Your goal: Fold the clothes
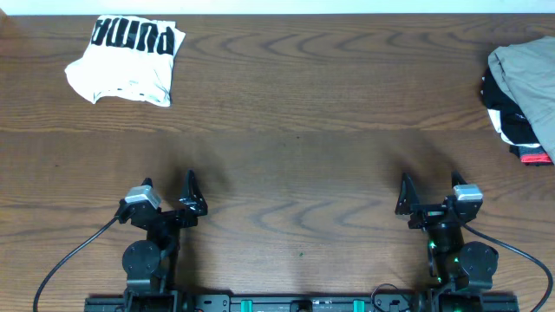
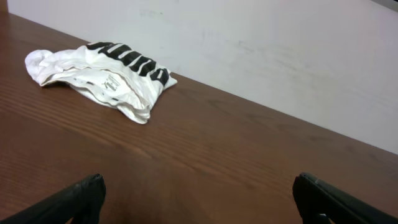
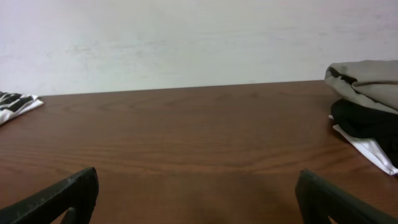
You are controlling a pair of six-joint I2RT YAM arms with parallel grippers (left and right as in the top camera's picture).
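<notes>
The clothes (image 1: 128, 57), a white T-shirt with black "PUMA" lettering, lie bunched into a compact bundle at the table's far left corner. The left wrist view shows the same bundle (image 2: 99, 76) ahead and to the left, wrinkled, lettering on top. In the right wrist view only an edge of the shirt (image 3: 15, 104) shows at far left. My left gripper (image 1: 169, 186) stands open near the front edge, far from the shirt, nothing between its fingers (image 2: 84, 196). On the other side, my right gripper (image 1: 431, 185) is open and empty too, fingers (image 3: 320, 193) wide apart.
A heap of beige-grey, black and red garments (image 1: 525, 95) lies at the right edge of the wooden table (image 1: 295, 130), also visible as a heap (image 3: 367, 99) in the right wrist view. A pale wall rises behind the table's far edge.
</notes>
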